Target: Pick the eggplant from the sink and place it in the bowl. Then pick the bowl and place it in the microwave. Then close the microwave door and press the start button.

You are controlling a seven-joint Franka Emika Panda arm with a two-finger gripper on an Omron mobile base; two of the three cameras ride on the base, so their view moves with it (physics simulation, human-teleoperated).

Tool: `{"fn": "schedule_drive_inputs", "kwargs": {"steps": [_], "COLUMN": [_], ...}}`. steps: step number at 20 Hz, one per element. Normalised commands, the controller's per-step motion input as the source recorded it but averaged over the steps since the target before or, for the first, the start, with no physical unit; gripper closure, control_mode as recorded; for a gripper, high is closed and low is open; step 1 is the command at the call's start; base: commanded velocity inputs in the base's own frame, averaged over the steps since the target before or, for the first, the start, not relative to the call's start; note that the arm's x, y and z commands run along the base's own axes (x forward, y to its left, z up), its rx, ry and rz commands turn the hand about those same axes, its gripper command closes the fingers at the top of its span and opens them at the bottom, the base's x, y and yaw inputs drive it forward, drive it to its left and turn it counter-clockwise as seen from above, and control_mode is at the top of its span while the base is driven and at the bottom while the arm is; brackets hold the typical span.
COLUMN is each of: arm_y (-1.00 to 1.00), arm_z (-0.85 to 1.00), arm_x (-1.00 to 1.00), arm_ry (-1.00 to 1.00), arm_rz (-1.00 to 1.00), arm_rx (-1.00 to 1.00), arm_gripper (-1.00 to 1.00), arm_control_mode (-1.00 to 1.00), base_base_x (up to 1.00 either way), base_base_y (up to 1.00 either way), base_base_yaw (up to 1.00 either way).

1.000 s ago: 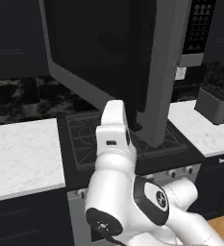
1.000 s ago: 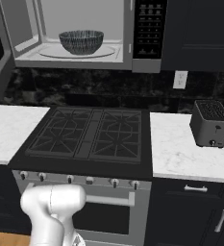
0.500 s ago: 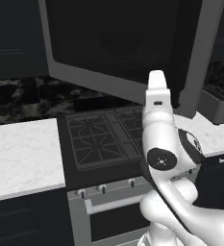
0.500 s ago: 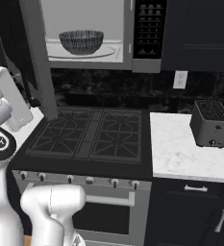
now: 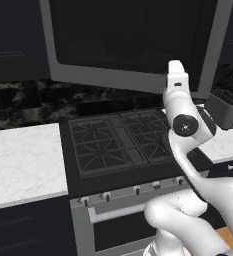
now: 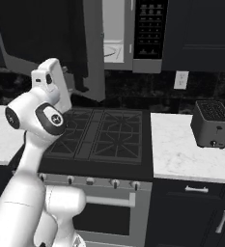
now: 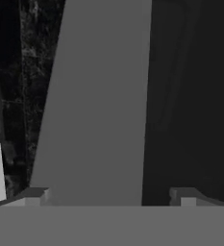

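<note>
gripper [image 7: 108,199] is released, jaws wide. the microwave door [image 7: 99,105] edge stands upright directly ahead at frame centre, probably touching.

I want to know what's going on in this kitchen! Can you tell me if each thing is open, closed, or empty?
Wide grey-framed microwave door with dark glass: partly open, swung out over the stove.
Wide grey metal microwave with black button panel: pale inside showing through the gap beside the door.
Robot's two-finger gripper: open, holding nothing, close against the door's grey frame.
Silver toaster: upright on the white counter, slots empty.
Black stove: nothing on the burners.
</note>
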Motion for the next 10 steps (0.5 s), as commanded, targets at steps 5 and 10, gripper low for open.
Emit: {"fn": "schedule_drive_inputs", "kwargs": {"steps": [5,10], "arm_y": [-0.14,0.00], "arm_z": [0.12,0.07], "arm_x": [1.00,1.00], "arm_ry": [0.20,0.22], "arm_rz": [0.00,0.00], "arm_rx": [0.05,0.01], "arm_gripper": [-1.00,-1.00], "arm_control_mode": [-1.00,-1.00], "base_base_x": [0.00,0.00], "base_base_y": [0.00,0.00], "base_base_yaw": [0.00,0.00]}}
